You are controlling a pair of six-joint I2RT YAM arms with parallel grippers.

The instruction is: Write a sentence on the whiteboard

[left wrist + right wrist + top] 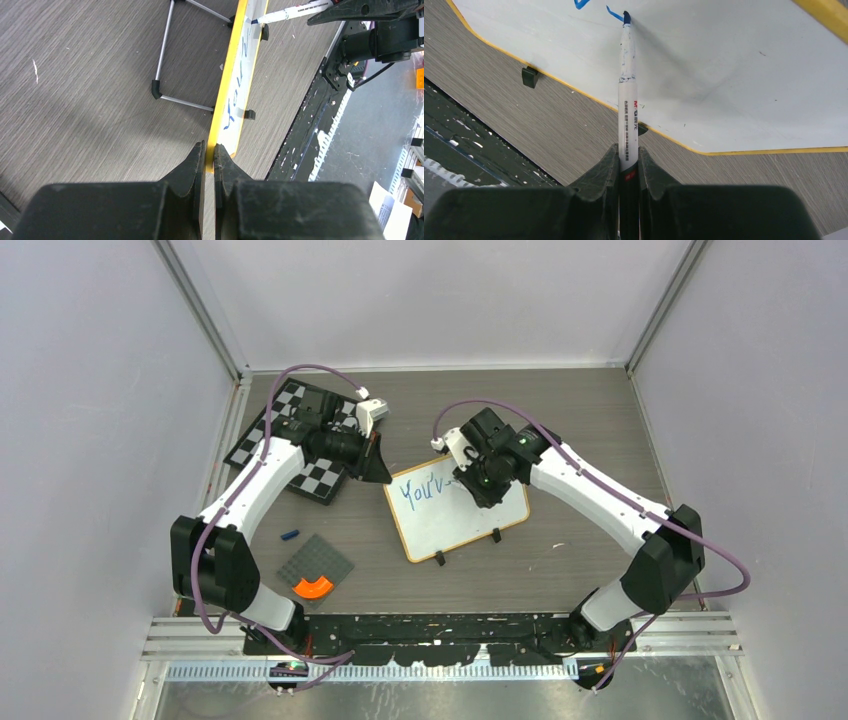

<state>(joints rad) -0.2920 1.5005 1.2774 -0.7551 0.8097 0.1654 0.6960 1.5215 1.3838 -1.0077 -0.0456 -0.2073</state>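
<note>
The whiteboard (455, 515) is tilted up off the table mid-table, its light wooden frame turned a little, two black clip feet on its near edge. Blue writing (424, 489) reading "You'v" runs along its far part. My left gripper (383, 476) is shut on the board's left corner; in the left wrist view the yellow frame edge (226, 95) sits between the closed jaws (210, 152). My right gripper (470, 475) is shut on a white marker (628, 100). The marker's blue tip (626, 17) touches the whiteboard surface (724, 75) at the end of a blue stroke. The marker also shows in the left wrist view (292, 13).
A black-and-white chessboard (300, 445) lies at the back left under the left arm. A grey square mat (316, 565) with an orange curved piece (313, 587) sits at the front left, a small blue cap (290, 535) beside it. A metal wire stand (170, 60) shows in the left wrist view.
</note>
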